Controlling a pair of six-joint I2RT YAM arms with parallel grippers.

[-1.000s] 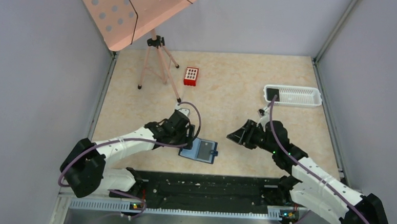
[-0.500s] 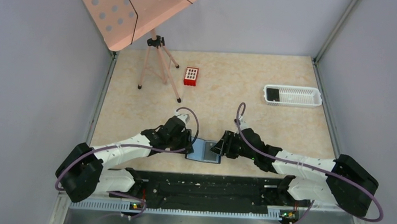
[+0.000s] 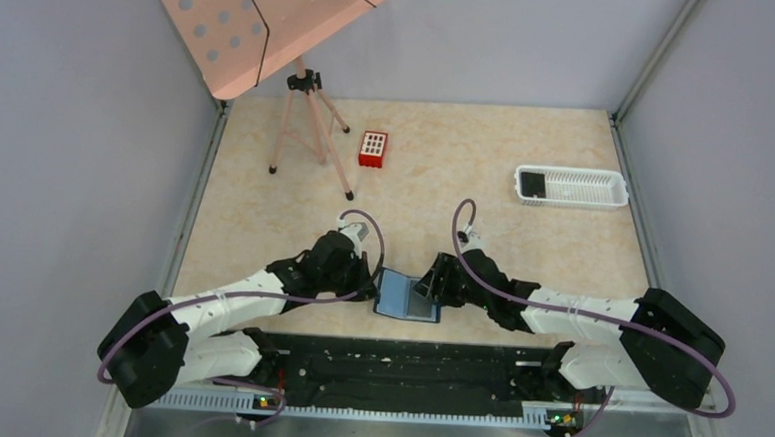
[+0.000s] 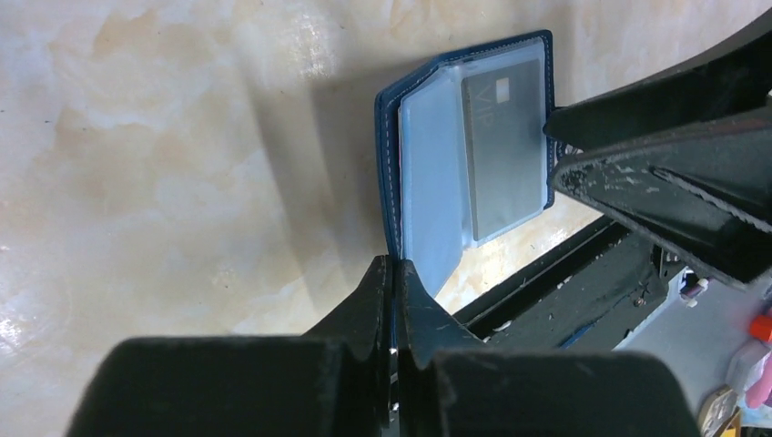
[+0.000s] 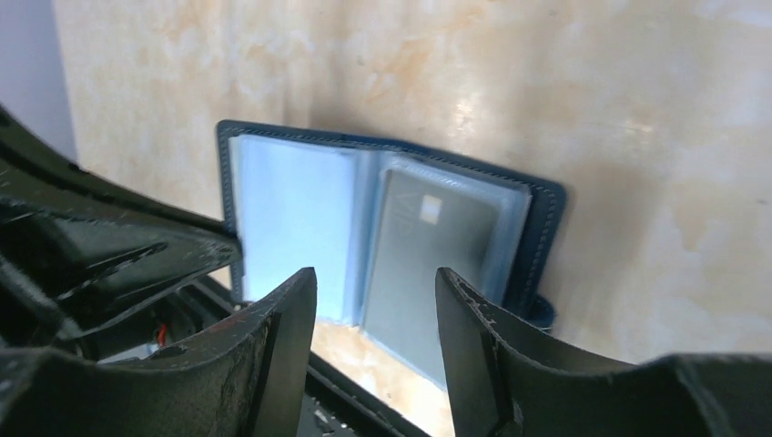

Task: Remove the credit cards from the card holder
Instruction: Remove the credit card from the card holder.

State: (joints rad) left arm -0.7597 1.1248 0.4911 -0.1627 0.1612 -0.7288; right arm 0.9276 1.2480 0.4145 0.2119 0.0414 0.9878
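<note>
The blue card holder [image 3: 399, 297] lies open near the table's front edge, between both arms. My left gripper [image 4: 393, 264] is shut on the edge of its left cover, whose blue leather shows between the tips. In the left wrist view the card holder [image 4: 428, 200] stands tilted up, with a grey credit card [image 4: 502, 155] inside a clear pocket. My right gripper [image 5: 378, 291] is open just over the right half of the card holder [image 5: 291, 209], its fingers either side of the pocket with the credit card [image 5: 428, 246], touching nothing. Another dark card [image 3: 533, 183] lies in the white tray.
A white slotted tray [image 3: 585, 188] stands at the back right. A red block [image 3: 372, 149] and a pink tripod stand [image 3: 304, 104] are at the back left. The black rail [image 3: 406, 365] runs along the near edge, just in front of the card holder.
My left gripper has closed on the card holder's left cover. The right arm has swung in from the right to the holder's right side, still open. The holder has shifted slightly right.
</note>
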